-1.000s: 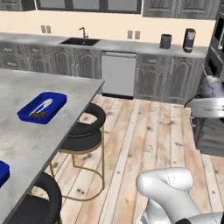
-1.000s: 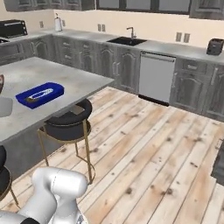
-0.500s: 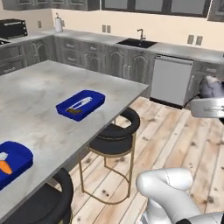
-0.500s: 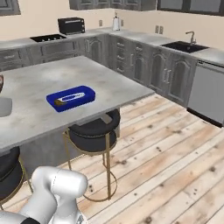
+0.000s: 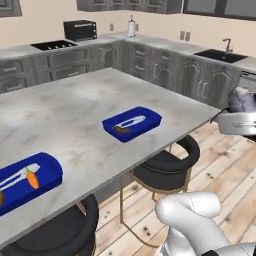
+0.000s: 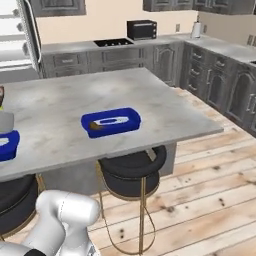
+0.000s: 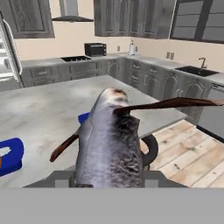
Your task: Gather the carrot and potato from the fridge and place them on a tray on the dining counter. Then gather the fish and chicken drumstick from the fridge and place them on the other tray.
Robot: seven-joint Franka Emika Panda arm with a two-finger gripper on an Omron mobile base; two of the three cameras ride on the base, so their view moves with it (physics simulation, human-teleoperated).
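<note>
hand view: gripper (image 7: 109, 183) clamps the fish (image 7: 109, 144), short of the counter edge (image 7: 144, 131).

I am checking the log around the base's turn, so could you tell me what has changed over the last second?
The base has swung round: the sink and dishwasher wall has slid toward the right of the base views, and the dining counter now fills them. That is camera motion; the two blue trays have not moved on the counter. The gripper stays closed on the fish, and the carrot lies in the near tray.
</note>
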